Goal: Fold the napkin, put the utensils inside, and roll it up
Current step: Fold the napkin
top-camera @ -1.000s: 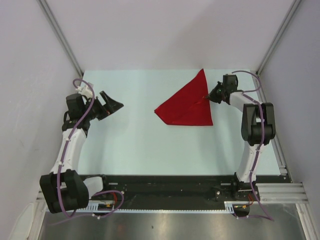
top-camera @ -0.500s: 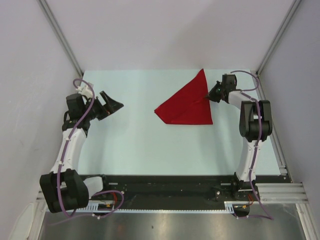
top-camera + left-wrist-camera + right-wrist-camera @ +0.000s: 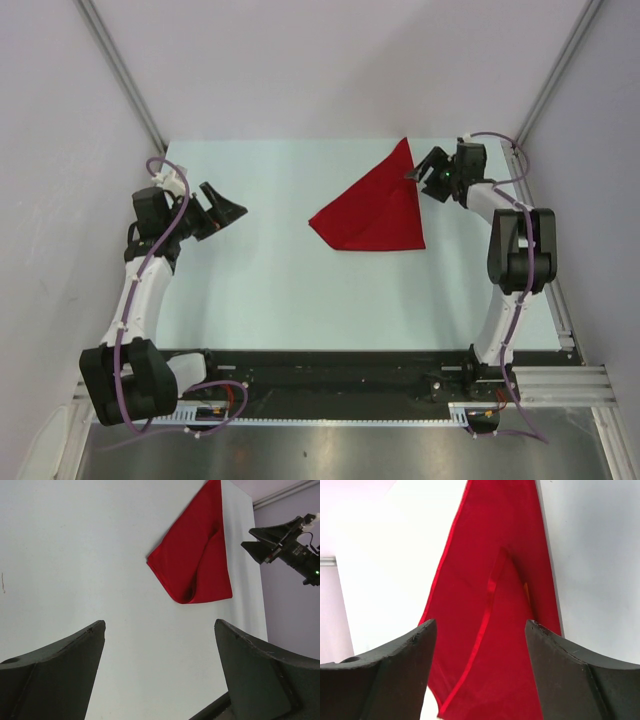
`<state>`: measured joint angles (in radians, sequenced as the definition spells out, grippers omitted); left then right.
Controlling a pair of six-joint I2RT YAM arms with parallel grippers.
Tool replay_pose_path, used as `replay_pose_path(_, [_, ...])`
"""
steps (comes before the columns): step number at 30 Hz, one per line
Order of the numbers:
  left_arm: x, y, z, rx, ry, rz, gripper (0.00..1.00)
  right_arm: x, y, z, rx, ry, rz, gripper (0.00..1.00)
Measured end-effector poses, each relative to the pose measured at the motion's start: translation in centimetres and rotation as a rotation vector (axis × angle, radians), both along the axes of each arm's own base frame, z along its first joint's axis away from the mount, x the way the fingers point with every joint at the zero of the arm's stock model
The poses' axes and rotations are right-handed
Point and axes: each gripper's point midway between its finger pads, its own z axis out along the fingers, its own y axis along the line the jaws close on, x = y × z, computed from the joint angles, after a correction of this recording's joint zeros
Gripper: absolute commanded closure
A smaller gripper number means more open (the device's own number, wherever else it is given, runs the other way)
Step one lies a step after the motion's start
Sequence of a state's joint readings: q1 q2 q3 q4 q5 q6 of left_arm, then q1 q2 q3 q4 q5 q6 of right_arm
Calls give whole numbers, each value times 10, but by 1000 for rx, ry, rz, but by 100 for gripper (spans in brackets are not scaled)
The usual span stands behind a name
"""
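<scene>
A bright red cloth napkin [image 3: 375, 210] lies flat on the pale desk [image 3: 280, 290], folded to a triangle. Its sharp tip points to the desk's far edge, its straight near edge runs across the desk, and its blunt left corner faces the open middle. A folded flap forms a raised ridge along the napkin's right side.

The right pincer [image 3: 425, 168] hangs just beside the napkin's right edge, near the tip, its fingers spread apart and grasping nothing. In the right wrist view the red cloth shows between the parted fingers [image 3: 395, 665]. A thin orange plastic sliver [image 3: 526, 591] peeks from under the flap there, too little of it showing to make out its shape.

The left pincer [image 3: 225, 205] sits well apart to the napkin's left, also spread wide and holding nothing. A broad stretch of desk lies between it and the napkin's left corner, and another between the napkin's near edge and the arm bases.
</scene>
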<state>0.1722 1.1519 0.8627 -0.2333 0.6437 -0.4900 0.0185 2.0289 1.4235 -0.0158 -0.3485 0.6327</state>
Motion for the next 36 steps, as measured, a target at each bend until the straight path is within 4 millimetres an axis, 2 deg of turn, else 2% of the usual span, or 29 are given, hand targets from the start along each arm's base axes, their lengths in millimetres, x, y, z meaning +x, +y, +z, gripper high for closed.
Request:
replay_pose_path(2, [0, 0, 0, 0, -1, -1, 5, -11, -3, 9, -11, -18, 2, 23])
replay_pose_path(5, [0, -1, 0, -1, -1, -3, 5, -26, -7, 10, -29, -20, 10, 27])
replay_pose_path(7, [-1, -2, 1, -4, -1, -8, 5, -35, -8, 1, -41, -2, 19, 30])
replay_pose_path(10, [-1, -3, 1, -4, -1, -11, 5, -48, -9, -19, -64, 39, 40, 39])
replay_pose_path(12, [-1, -3, 1, -4, -2, -12, 5, -52, -7, -24, -79, 45, 56, 44])
replay_pose_path(16, [-1, -4, 1, -3, -2, -17, 5, -49, -2, -26, -113, 22, 96, 52])
replay_pose_path(19, [-1, -5, 0, -3, -1, -19, 5, -41, 2, -28, -137, 5, 123, 55])
replay_pose_path(26, [-1, -6, -1, -3, 3, -20, 5, -20, 5, -38, -186, -8, 168, 55])
replay_pose_path(36, [-1, -6, -2, -4, 7, -21, 5, -15, 3, -58, -219, 23, 191, 59])
